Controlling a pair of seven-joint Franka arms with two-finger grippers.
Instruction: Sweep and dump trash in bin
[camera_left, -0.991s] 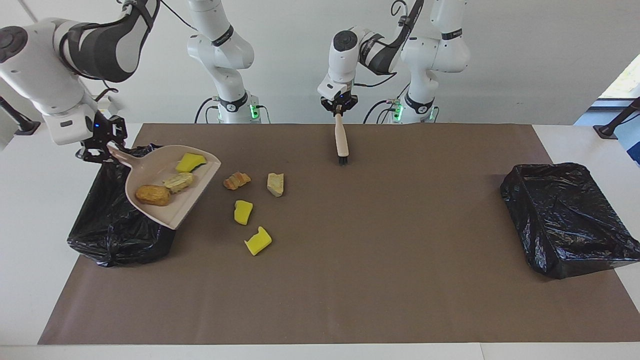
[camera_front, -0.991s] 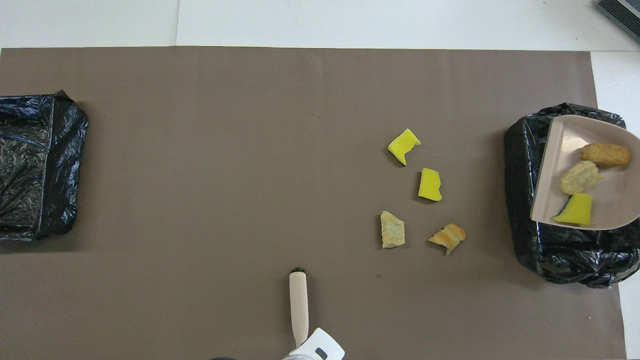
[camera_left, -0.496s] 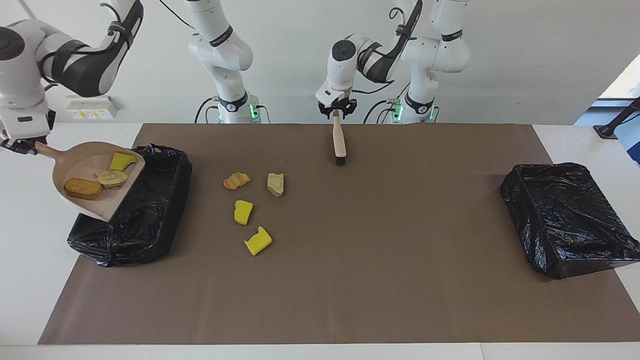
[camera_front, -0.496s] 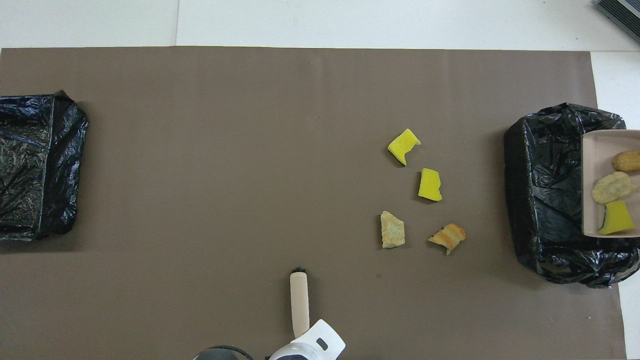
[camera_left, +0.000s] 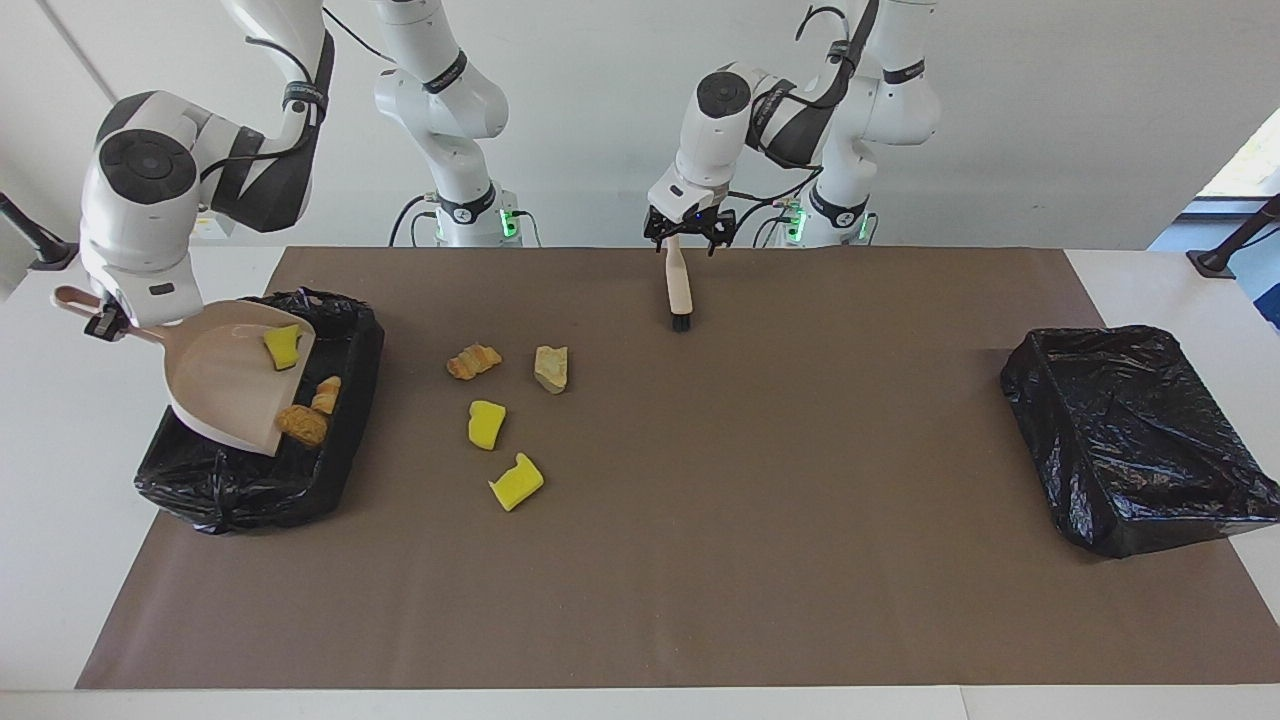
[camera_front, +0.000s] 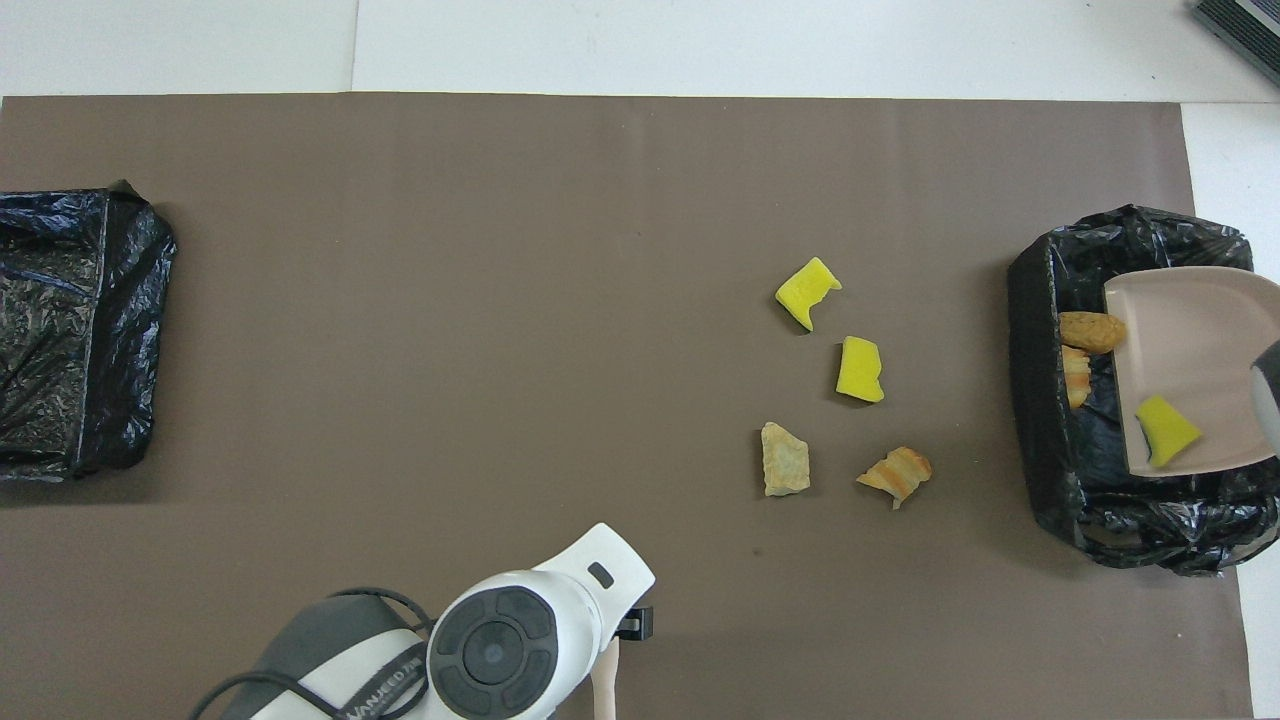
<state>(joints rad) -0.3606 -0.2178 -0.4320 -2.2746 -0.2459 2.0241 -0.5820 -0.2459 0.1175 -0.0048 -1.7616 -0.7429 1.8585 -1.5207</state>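
Observation:
My right gripper (camera_left: 103, 322) is shut on the handle of the cream dustpan (camera_left: 225, 385), which tilts down over the black-lined bin (camera_left: 230, 490) at the right arm's end. One yellow chunk (camera_left: 283, 345) clings to the pan. Two orange-brown pieces (camera_left: 302, 425) lie in the bin (camera_front: 1035, 330) at the pan's lip. More trash lies on the mat beside the bin: two yellow chunks (camera_left: 486, 424) (camera_left: 516, 482), a striped orange piece (camera_left: 474, 360) and a beige lump (camera_left: 551, 368). My left gripper (camera_left: 688, 238) stands open around the top of the brush (camera_left: 680, 290), which lies on the mat.
A second black-lined bin (camera_left: 1130, 440) sits at the left arm's end of the brown mat (camera_left: 760, 560). In the overhead view the left arm's wrist (camera_front: 500, 650) covers most of the brush and the left gripper.
The right arm swung the dustpan over the bin and tipped it; two pieces slid off into the bin. The left gripper opened off the brush handle.

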